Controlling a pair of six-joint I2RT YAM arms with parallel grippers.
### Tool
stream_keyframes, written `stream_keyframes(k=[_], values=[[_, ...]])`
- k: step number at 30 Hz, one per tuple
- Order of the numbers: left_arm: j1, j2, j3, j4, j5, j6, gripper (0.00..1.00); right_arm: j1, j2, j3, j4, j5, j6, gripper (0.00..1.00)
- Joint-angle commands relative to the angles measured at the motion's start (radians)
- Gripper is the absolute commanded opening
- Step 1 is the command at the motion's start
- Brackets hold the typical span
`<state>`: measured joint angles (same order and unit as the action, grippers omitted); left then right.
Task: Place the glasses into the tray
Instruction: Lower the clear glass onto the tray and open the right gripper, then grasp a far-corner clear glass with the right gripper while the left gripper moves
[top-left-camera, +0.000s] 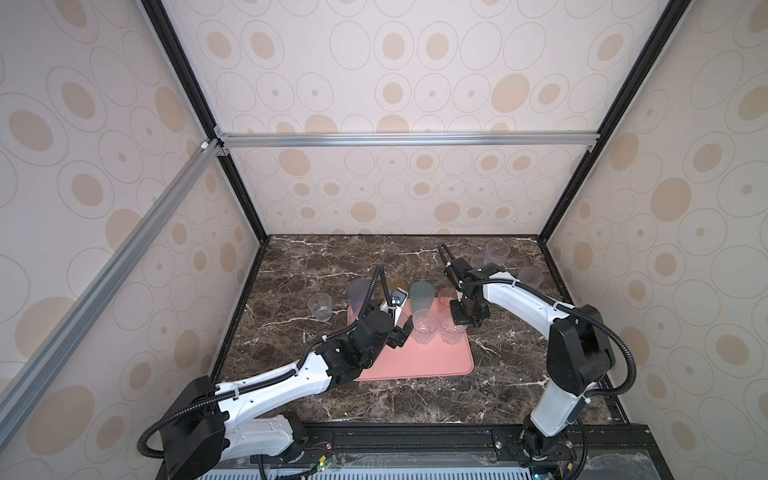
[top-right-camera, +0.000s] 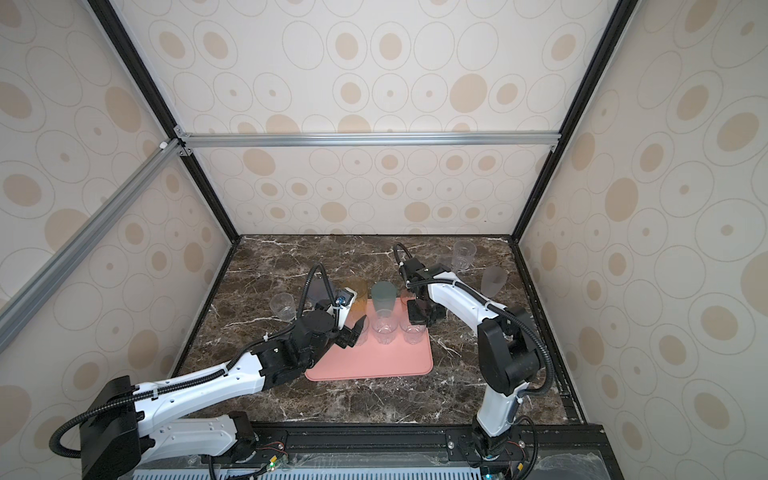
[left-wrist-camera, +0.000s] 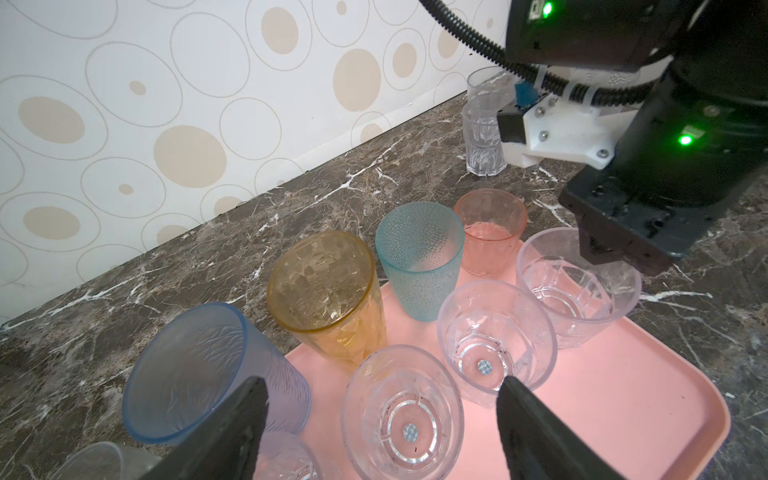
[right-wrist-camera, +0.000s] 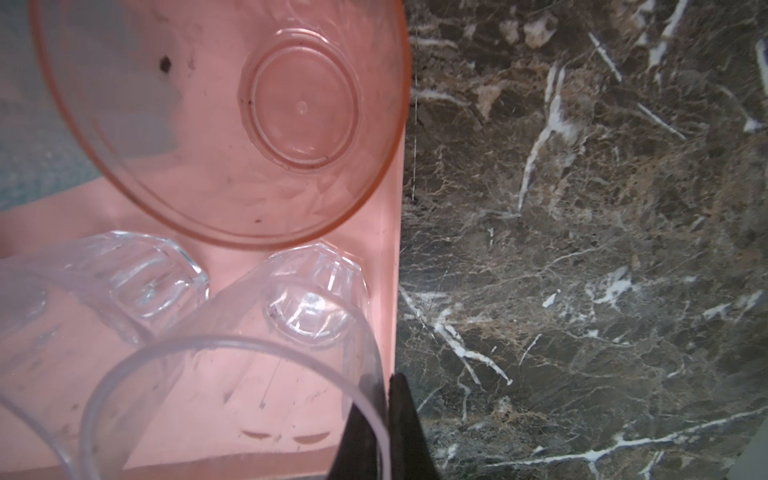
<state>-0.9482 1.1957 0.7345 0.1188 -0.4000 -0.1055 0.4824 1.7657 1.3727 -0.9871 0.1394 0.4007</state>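
The salmon-pink tray (top-left-camera: 419, 365) (top-right-camera: 374, 365) lies mid-table. Along its far edge stand a grey-blue glass (left-wrist-camera: 199, 370), an amber one (left-wrist-camera: 324, 291), a teal one (left-wrist-camera: 419, 253) and a short pink one (left-wrist-camera: 490, 228). Clear glasses stand in front of them. My left gripper (left-wrist-camera: 382, 386) (top-left-camera: 401, 332) hovers open above one clear glass (left-wrist-camera: 401, 415), touching nothing. At the tray's right edge my right gripper (right-wrist-camera: 384, 411) (top-left-camera: 461, 320) is shut on the rim wall of a clear glass (right-wrist-camera: 232, 374) (left-wrist-camera: 577, 282), one finger inside and one outside.
A clear glass (top-left-camera: 320, 306) stands on the marble left of the tray. More clear and frosted glasses (top-left-camera: 496, 251) (top-left-camera: 530, 277) stand at the back right, behind the right arm. The tray's near half (top-right-camera: 374, 357) is bare. Patterned walls close in three sides.
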Motion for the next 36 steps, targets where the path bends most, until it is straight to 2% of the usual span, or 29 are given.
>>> stream_keyframes(k=[1,3,8,11,19,26,31,36], values=[[0.008,0.008,-0.001,0.016,0.007,-0.014,0.86,0.002,0.033,0.016,-0.012,0.050,-0.016,0.00],[0.008,0.011,0.000,0.016,0.006,-0.014,0.86,0.002,0.033,0.014,-0.012,0.058,-0.019,0.03],[0.009,0.019,0.000,0.018,0.009,-0.014,0.86,0.006,0.021,0.009,-0.014,0.054,-0.022,0.23],[0.008,0.024,0.000,0.019,0.014,-0.018,0.86,0.008,0.013,0.009,-0.019,0.056,-0.020,0.30],[0.008,0.027,0.000,0.024,0.006,-0.014,0.86,0.011,-0.045,0.043,-0.047,0.052,-0.010,0.34],[0.007,0.085,0.085,0.067,0.049,0.001,0.85,0.006,-0.145,0.065,0.021,0.030,0.050,0.34],[0.005,0.168,0.165,0.105,0.148,-0.008,0.84,-0.019,-0.197,0.071,0.106,0.028,0.115,0.35],[0.003,0.305,0.285,0.113,0.161,0.031,0.86,-0.038,-0.222,0.044,0.240,0.049,0.164,0.35]])
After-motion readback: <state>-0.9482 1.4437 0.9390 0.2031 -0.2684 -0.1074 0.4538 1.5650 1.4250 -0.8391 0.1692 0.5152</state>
